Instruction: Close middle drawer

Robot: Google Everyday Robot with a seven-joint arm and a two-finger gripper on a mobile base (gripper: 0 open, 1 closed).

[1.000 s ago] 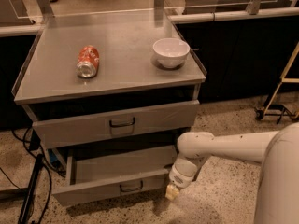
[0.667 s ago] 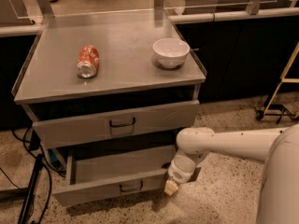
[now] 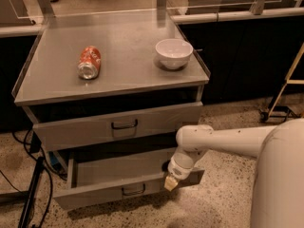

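Note:
The middle drawer [image 3: 95,194] is a wide, shallow grey steel drawer with a low front panel and a small dark loop handle [image 3: 133,190]. It stands pulled well out from the cabinet, and its inside shows. My gripper [image 3: 171,183] is at the end of the white arm [image 3: 223,141], which reaches in from the right. It sits at the right end of the drawer's front panel, touching or very close to it.
The taller-fronted top drawer [image 3: 85,129] above is slightly open. On the cabinet top [image 3: 128,75] lie an orange soda can [image 3: 90,62] on its side and a white bowl [image 3: 174,53]. Dark cables [image 3: 33,194] run on the floor at left. A stand's legs [image 3: 285,89] are at right.
My gripper has moved slightly up and to the left, closer against the right end of the middle drawer's front. The drawer itself has not visibly moved.

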